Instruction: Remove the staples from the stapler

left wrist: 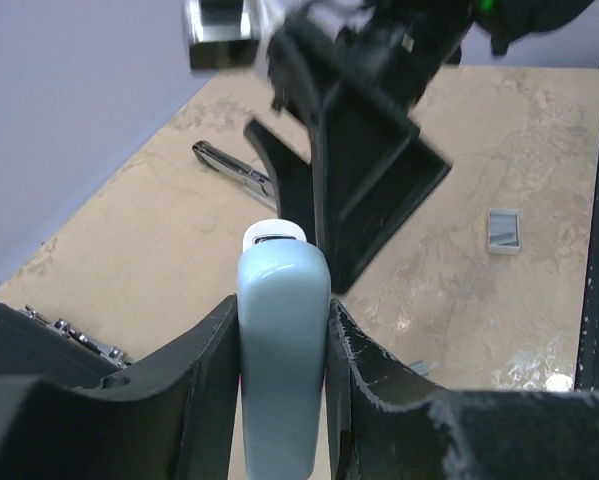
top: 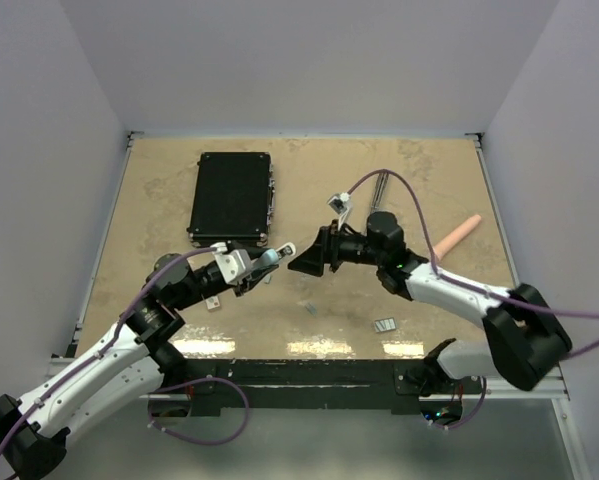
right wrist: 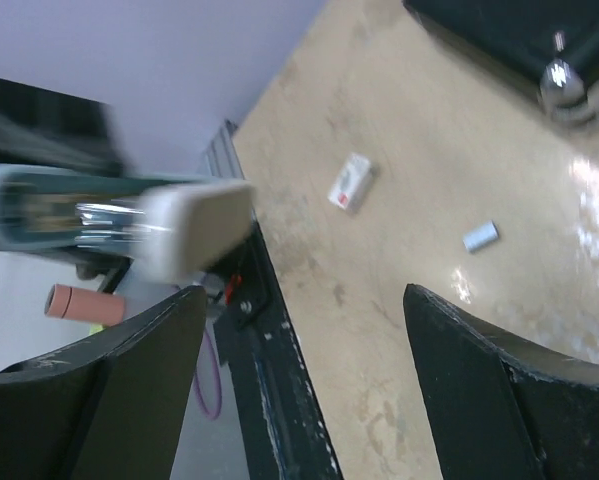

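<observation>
A pale blue stapler [left wrist: 282, 340] with a white tip sits between the jaws of my left gripper [left wrist: 282, 310], which is shut on its sides and holds it above the table. From above, the stapler [top: 269, 257] points right at my right gripper [top: 297, 258]. In the right wrist view the stapler [right wrist: 129, 215] shows a silvery channel inside, just above and left of my open right gripper [right wrist: 304, 300], with nothing between the fingers. A ribbed strip of staples [top: 384, 325] lies on the table; it also shows as the staples [left wrist: 504, 230] in the left wrist view.
A flat black case [top: 231, 195] lies at the back left. Two slim silver metal bars [top: 379, 185] lie at the back centre, and a pinkish cylinder [top: 457, 238] lies at the right. A small white block [top: 214, 303] and a tiny blue piece [top: 309, 310] lie near the front.
</observation>
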`<state>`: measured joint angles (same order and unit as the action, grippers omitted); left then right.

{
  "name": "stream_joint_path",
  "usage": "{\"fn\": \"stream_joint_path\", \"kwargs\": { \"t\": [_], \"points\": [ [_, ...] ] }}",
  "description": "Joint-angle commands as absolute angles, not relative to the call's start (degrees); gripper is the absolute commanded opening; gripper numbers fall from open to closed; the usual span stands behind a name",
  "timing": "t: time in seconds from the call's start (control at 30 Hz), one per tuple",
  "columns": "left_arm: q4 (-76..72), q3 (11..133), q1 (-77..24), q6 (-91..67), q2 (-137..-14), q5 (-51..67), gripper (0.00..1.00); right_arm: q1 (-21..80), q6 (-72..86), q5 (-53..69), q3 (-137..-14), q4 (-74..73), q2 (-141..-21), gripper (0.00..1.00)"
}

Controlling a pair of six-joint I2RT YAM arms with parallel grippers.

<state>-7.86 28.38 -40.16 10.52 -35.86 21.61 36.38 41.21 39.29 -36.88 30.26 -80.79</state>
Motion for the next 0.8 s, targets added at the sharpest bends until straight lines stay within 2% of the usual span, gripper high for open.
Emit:
{"fn": "stream_joint_path", "kwargs": {
  "t": [0.0, 0.13, 0.2, 0.33, 0.47, 0.77],
  "points": [
    [-7.3, 30.6, -40.3, 12.7, -35.1, 21.6, 0.0, 36.5, 38.1, 35.0, -40.0, 25.6, -71.1, 0.86],
    [-7.5, 30.4, -40.3, 12.9, -35.5, 23.5, 0.0, 36.6, 37.7, 37.9, -43.2, 24.1, -72.9, 0.96],
    [-7.6, 30.5, -40.3, 12.7, -35.9, 24.6, 0.0, 36.6, 37.3, 38.3, -44.6, 23.8, -73.8, 0.96],
    [-8.0, 30.4, -40.2, 12.4, -36.0, 24.8, 0.0, 36.5, 37.1, 38.0, -45.9, 23.2, -74.1, 0.93],
    [-8.0, 30.3, -40.3, 12.3, -35.5, 24.6, 0.0, 36.6, 37.1, 38.1, -46.0, 23.5, -75.6, 0.82],
    [-9.9, 30.3, -40.2, 11.3, -35.1, 24.3, 0.0, 38.1, 38.1, 39.6, -45.4, 27.1, -81.1, 0.78]
  ]
}}
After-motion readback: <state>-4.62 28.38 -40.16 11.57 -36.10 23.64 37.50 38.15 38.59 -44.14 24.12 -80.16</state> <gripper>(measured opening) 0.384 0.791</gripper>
